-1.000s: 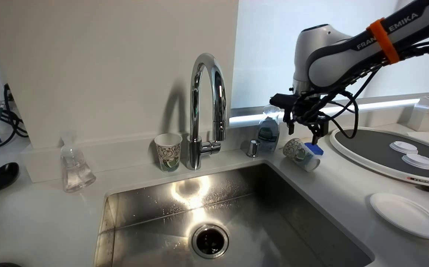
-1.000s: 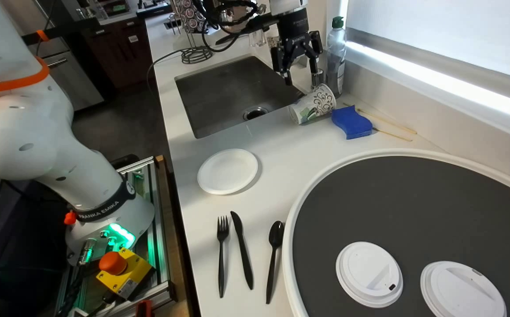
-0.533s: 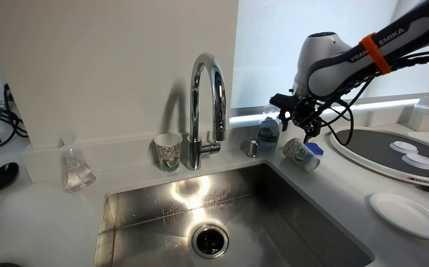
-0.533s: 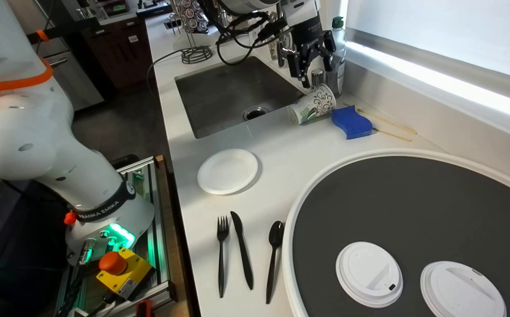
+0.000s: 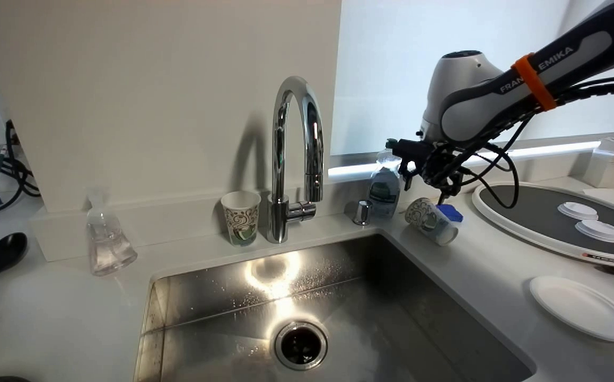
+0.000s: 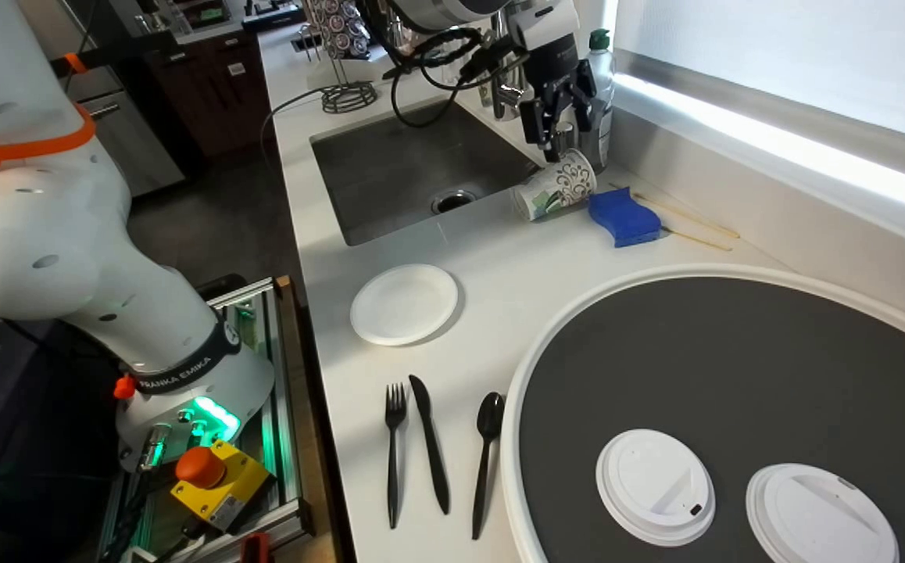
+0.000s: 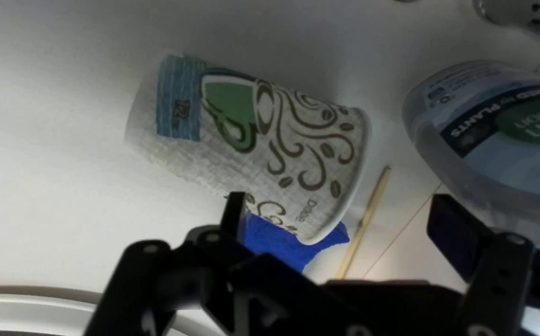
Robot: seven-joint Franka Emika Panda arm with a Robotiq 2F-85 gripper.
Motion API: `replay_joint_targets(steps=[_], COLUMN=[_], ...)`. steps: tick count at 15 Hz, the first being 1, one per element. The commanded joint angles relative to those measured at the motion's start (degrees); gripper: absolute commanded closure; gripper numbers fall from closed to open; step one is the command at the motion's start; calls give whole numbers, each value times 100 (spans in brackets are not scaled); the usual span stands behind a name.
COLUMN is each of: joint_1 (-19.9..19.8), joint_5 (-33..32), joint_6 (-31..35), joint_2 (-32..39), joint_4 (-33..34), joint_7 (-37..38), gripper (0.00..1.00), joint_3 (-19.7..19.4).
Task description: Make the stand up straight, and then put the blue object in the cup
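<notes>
The cup (image 7: 251,140), paper with brown swirls and a green print, lies on its side on the counter beside the sink, its mouth towards the window. It shows in both exterior views. The blue object, a wavy sponge (image 6: 624,217), lies flat beside the cup; in the wrist view the sponge (image 7: 288,238) is partly covered by the cup and a finger. My gripper (image 6: 570,142) hangs tilted above the cup's mouth end, open and holding nothing. In the wrist view one finger (image 7: 234,210) overlaps the cup's lower edge; whether it touches, I cannot tell.
A clear soap bottle (image 7: 489,140) stands close by my far finger. Thin wooden sticks (image 6: 687,215) lie near the wall. Around are the sink (image 6: 413,168), faucet (image 5: 280,159), an upright patterned cup (image 5: 242,220), a plate (image 6: 404,305) and a round grey board (image 6: 734,367) with lids.
My gripper has moved towards the window and soap bottle, sinking and tilting over the mouth end of the cup. It has stayed open. Cup and sponge have not moved.
</notes>
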Motion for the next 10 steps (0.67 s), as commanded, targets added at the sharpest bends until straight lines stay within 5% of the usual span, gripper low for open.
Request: replay_joint_targets(steps=[1, 10], joint_1=[40, 82], joint_5=[100, -33], joint_6=[-237, -998], joint_2=[120, 211], joint_4=[129, 238], joint_7=[-533, -1259], gripper=[0, 0], joint_3=[-47, -89])
